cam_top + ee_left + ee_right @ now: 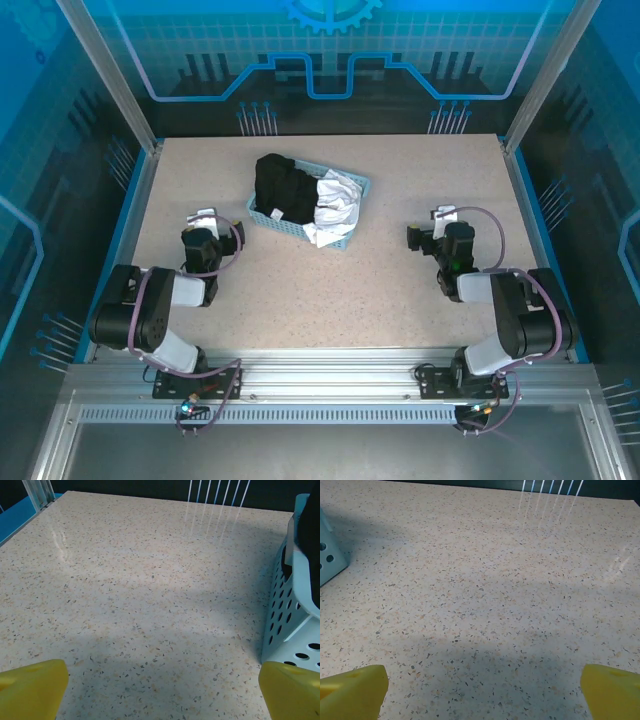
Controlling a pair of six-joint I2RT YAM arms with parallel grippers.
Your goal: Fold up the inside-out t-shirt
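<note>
You're at step 1: the t-shirt (283, 190) lies bunched in the basket (268, 218); left gripper (204, 219) and right gripper (441, 216) gape empty. Next, lift it out.

- A light-blue perforated plastic basket (287, 229) stands on the speckled beige stone-look table (330, 290), behind centre.
- A bunched black soft-fabric t-shirt (282, 188) fills the basket's left part; a crumpled white cloth garment (338, 203) fills its right.
- The left gripper (206, 216) is near the basket's left side; the right gripper (443, 213) is well apart on the right.
</note>
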